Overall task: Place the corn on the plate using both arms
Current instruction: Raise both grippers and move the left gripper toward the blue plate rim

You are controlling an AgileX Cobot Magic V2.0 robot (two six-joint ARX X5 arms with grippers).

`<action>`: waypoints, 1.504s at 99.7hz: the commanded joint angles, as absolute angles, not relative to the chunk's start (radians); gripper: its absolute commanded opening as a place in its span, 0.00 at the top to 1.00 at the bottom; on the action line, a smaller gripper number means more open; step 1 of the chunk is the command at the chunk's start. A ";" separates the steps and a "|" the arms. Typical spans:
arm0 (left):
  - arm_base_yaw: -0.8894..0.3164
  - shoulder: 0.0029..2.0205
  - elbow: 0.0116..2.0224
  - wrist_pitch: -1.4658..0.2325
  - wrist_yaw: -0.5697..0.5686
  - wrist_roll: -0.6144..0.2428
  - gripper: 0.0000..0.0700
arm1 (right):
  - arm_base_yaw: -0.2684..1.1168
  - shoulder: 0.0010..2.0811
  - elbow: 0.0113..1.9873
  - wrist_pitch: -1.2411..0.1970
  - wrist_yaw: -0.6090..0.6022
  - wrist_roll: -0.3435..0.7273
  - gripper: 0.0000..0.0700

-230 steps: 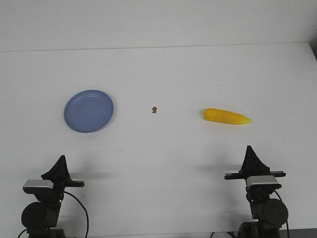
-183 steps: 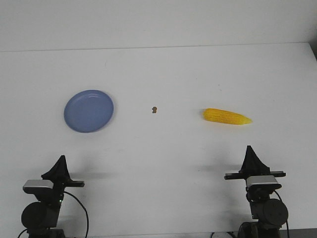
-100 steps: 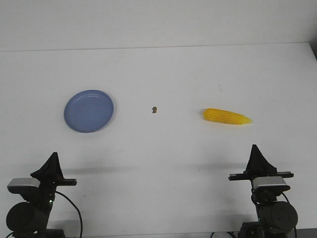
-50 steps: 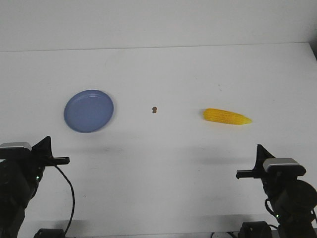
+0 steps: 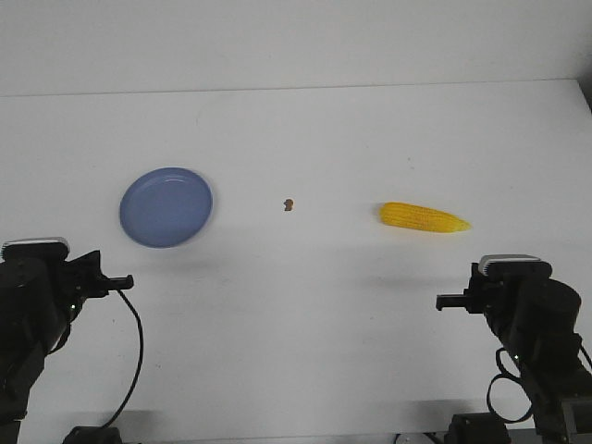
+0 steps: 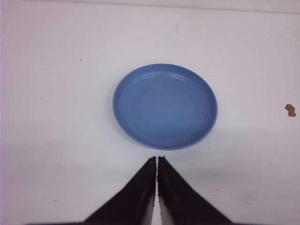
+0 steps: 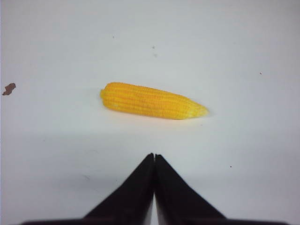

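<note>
Yellow corn (image 5: pixel 424 217) lies crosswise, tip pointing right; left claw (image 6: pixel 156 160), right claw (image 7: pixel 153 157) pressed together.

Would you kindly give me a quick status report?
Both grippers, left and right, shut, empty. Corn on table, apart from plate. Brown speck between them.
</note>
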State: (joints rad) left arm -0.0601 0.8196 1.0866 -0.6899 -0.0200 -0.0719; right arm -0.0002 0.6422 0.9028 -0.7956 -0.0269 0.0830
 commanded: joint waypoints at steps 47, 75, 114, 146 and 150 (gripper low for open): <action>-0.066 0.818 1.105 -0.686 -0.019 -0.092 0.45 | 0.001 0.642 0.918 -0.788 -0.030 0.090 0.42; -0.065 0.830 1.105 -0.667 -0.019 -0.096 0.45 | 0.001 0.642 0.918 -0.786 -0.029 0.090 0.41; 0.057 1.170 1.226 -0.547 0.029 -0.178 0.45 | 0.001 0.642 0.918 -0.786 -0.028 0.090 0.41; 0.130 1.547 1.404 -0.544 0.069 -0.177 0.46 | 0.001 0.642 0.918 -0.786 -0.027 0.090 0.41; 0.134 1.585 1.415 -0.544 0.084 -0.178 0.46 | 0.001 0.642 0.918 -0.786 -0.027 0.090 0.41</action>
State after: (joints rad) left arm 0.1261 1.5276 1.3884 -0.5388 0.0658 -0.1730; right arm -0.0002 0.6373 0.9028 -0.7956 -0.0265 0.0830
